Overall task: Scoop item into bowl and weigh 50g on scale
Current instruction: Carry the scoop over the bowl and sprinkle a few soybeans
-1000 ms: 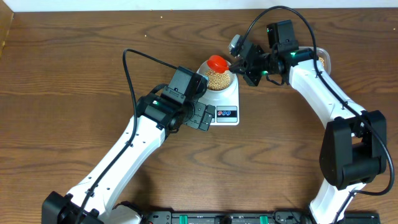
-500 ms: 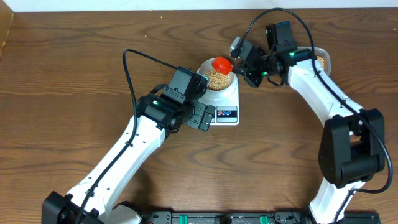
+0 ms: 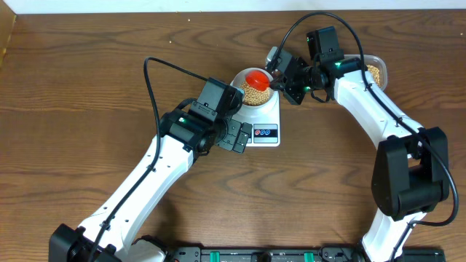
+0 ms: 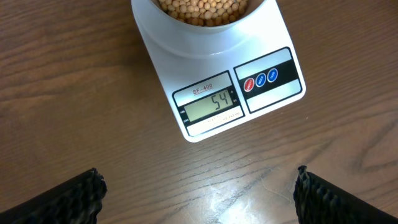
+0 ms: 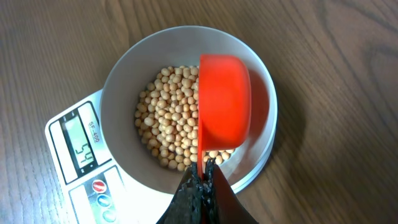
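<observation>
While the beans lie in the bowl on the scale, whose display reads 54, the right gripper clamps the handle of a red scoop above them and the left gripper hangs spread wide near the scale's front.

Robot lab bench, not kitchen. Two white jointed arms, left arm and right arm, rise from near edge of wood-grain table. Black base rail with green connectors runs along that edge. Black cable loops over tabletop. Plain pale wall behind. Small kitchen scale sits among this gear.
</observation>
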Available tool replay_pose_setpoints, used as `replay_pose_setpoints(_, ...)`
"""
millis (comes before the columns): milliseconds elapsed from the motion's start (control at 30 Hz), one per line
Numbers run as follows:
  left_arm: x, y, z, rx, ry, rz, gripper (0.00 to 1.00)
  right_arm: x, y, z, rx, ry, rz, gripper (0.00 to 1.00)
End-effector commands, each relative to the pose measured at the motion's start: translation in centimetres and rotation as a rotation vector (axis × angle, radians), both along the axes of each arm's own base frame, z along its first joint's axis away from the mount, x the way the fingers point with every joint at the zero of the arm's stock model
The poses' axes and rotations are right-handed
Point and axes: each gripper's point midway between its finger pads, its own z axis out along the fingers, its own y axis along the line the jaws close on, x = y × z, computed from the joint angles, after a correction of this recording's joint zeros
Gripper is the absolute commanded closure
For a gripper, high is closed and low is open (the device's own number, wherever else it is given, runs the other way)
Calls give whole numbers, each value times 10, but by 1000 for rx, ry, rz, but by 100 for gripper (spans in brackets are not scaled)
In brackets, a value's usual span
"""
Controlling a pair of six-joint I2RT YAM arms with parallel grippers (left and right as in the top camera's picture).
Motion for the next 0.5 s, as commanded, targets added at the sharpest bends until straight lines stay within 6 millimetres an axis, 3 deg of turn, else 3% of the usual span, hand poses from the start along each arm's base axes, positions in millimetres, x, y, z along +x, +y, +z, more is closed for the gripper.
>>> replay_pose_setpoints(0, 1, 1, 4, 4, -13, -12, 1, -4, 6, -5, -2, 6, 27, 99)
replay_pose_setpoints(467, 1, 1, 4, 3, -13, -13, 1, -9, 11, -6, -4, 15, 40, 99)
